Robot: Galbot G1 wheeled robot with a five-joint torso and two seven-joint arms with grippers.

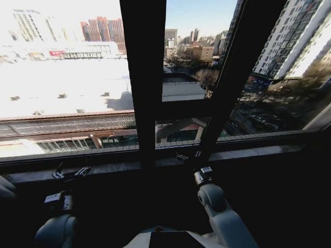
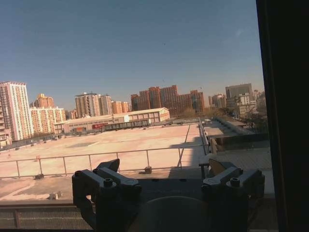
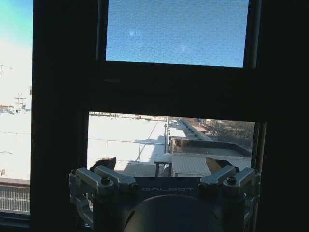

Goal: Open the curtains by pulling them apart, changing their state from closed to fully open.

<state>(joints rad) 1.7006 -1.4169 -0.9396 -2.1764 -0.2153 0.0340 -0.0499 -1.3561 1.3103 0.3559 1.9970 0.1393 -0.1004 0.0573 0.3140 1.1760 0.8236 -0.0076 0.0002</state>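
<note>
Curtains: judged drawn off to the sides, clear of the panes ahead. Glass uncovered across the whole head view, city plain through it. Pale rounded shape (image 1: 5, 188) at the far left edge, possibly bunched fabric, cannot tell. Light slanted strip (image 1: 318, 121) at the far right edge, same doubt.

Progress: looks done or all but done, judging by the bare glass between the black frame bars (image 1: 142, 77). Nothing obvious left to pull within reach. How fully the panels sit at their ends cannot be told.

Left gripper (image 1: 70, 173) low by the sill (image 1: 114, 166), jaws spread, nothing between them. Right gripper (image 1: 189, 155) just below the middle frame bar, jaws likewise released and empty. Neither touching any fabric.

View differences: head view gives both arms together, the sill and the full span of frame. Left wrist view adds the left gripper (image 2: 164, 169) up close, fingers wide apart, facing clear glass over a flat rooftop (image 2: 120, 142) with a dark frame bar at one side. Right wrist view adds the right gripper (image 3: 161, 164), also parted, squared up to a frame crossbar (image 3: 174, 89) and a mesh-screened pane (image 3: 176, 31) beyond it.
</note>
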